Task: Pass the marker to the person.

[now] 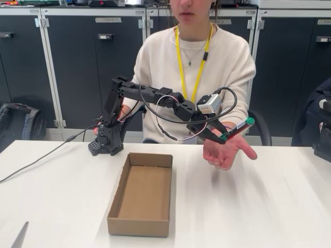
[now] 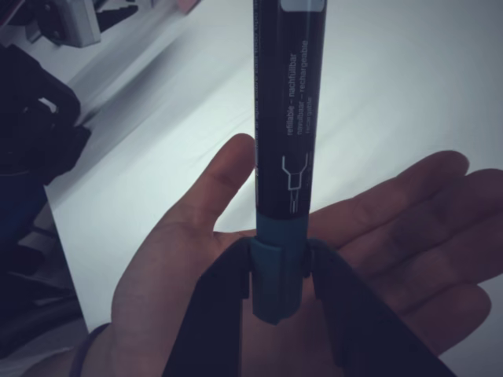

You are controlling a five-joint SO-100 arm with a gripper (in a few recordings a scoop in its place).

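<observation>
The arm [image 1: 142, 95] was matte black from its blocky base [image 1: 107, 142] to the pointed black fingers of the gripper [image 1: 223, 137], with a small silver-grey camera box [image 1: 209, 104] at the wrist's 12 o'clock. Thin black, red and white cables [image 1: 170, 121] looped loosely beneath its links, and a grey lead [image 1: 46, 155] trailed away from the base toward 8 o'clock. In the wrist view the gripper [image 2: 279, 271] showed as two dark, flat, wedge-shaped fingers.

In the fixed view, a box [image 1: 140, 195] is set on the counter [image 1: 269, 206]. Right of the box, the marker [image 1: 237, 128] is held above the person's hand [image 1: 226, 151]; behind it, the arm's base [image 1: 107, 142] is mounted.
</observation>
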